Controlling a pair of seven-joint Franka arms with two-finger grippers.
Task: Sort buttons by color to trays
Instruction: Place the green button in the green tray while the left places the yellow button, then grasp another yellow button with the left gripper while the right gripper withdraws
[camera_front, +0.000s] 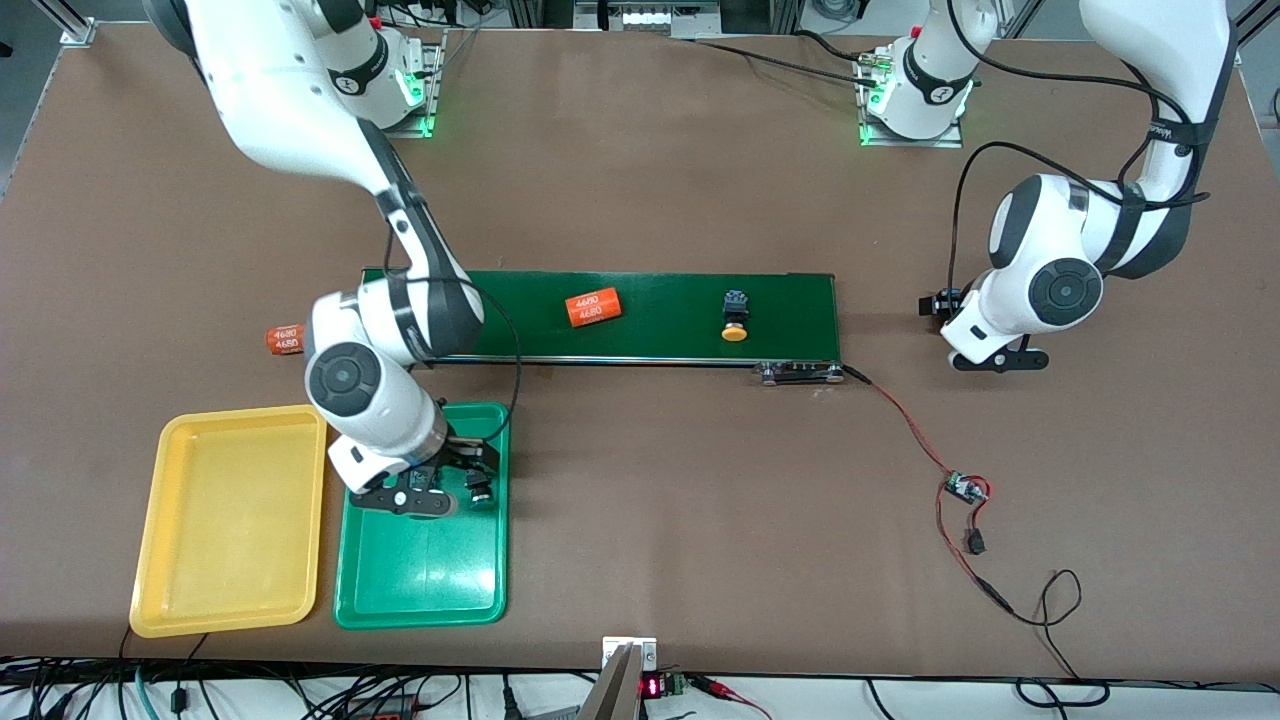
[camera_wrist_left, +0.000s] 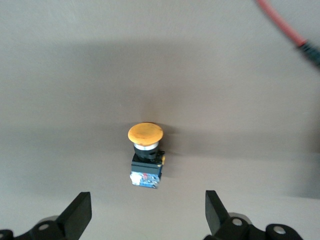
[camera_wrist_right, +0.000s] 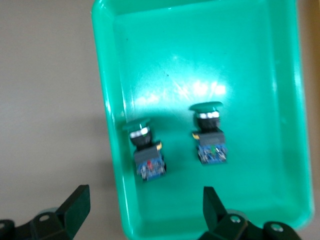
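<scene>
Yellow-capped buttons are what remains to sort, and the coming move turns on which arm sits nearer to one. The right gripper (camera_wrist_right: 145, 205) hangs over the green tray (camera_front: 420, 590) with its fingers spread and holding nothing. Both green buttons (camera_wrist_right: 146, 150) (camera_wrist_right: 210, 135) lie on their sides in that tray, near the end farther from the front camera.

On the front view's clock face, the yellow button on the belt (camera_front: 735, 318) lies at about two o'clock from the right gripper, well apart from it on the conveyor belt (camera_front: 650, 345). Its long axis runs twelve to six, with the cap at the six o'clock end.

The left gripper (camera_wrist_left: 147, 210) waits over bare table at the left arm's end, released and empty. A second yellow button (camera_wrist_left: 146, 160) lies on the table just ahead of its spread fingers. That button's body points toward the gripper and its cap away, so its long axis crosses the line between the fingers.

The yellow tray (camera_front: 230, 520) sits at nine o'clock from the green tray and holds nothing. The left arm is probably closest to a pick, but far from that tray.
</scene>
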